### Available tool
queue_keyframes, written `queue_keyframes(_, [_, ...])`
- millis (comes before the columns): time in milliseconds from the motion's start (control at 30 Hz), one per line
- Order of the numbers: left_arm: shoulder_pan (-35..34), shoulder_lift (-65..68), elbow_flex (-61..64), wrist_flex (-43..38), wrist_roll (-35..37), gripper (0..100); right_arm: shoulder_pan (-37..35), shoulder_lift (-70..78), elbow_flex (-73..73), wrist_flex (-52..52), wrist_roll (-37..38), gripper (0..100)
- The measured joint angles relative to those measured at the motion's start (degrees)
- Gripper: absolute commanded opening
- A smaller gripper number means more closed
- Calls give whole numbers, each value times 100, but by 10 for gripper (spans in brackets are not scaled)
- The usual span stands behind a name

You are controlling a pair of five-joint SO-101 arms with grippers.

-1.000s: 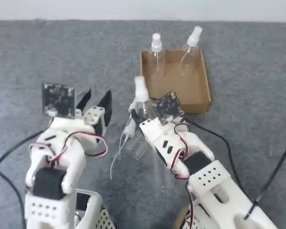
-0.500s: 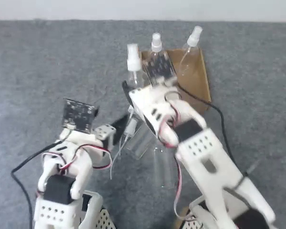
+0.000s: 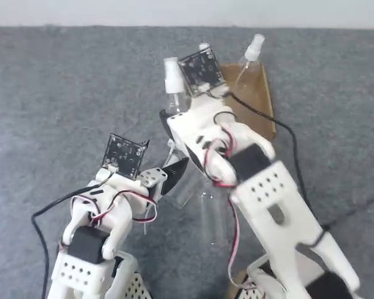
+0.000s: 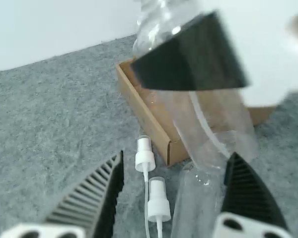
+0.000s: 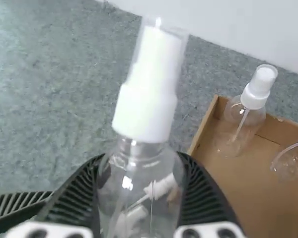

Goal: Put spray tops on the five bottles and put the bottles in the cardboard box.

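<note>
My right gripper [image 3: 178,119] is shut on a clear bottle [image 3: 176,99] with a white spray top [image 3: 171,67], held upright above the carpet just left of the cardboard box [image 3: 262,103]. In the right wrist view the held bottle [image 5: 139,173] stands between the black fingers, its spray top [image 5: 148,94] uppermost. A capped bottle [image 5: 243,116] stands in the box [image 5: 248,171]; another capped bottle [image 3: 254,53] stands farther right. My left gripper [image 4: 174,198] is open low over two loose spray tops [image 4: 145,157] and a lying clear bottle [image 4: 188,210].
Uncapped clear bottles [image 3: 213,219] lie on the grey carpet between the two arms. The right arm's body crosses above them. A perforated white base [image 3: 128,283] sits at the near edge. Open carpet stretches to the left and far right.
The right arm has carried the capped bottle up and away, towards the box's left side. The left arm has swung right, bringing its open gripper over the loose spray tops.
</note>
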Motion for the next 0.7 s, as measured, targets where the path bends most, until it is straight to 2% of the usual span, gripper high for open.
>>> queue_keyframes(467, [-35,9,9,0,-9,289,18,-1187,826,62,44,6])
queue_keyframes(567, [-316,-9,9,0,-9,221,299,-1187,835,-325,281,6])
queue_keyframes(700, [-1116,-9,9,-237,-9,70,844,-818,835,-1196,431,6])
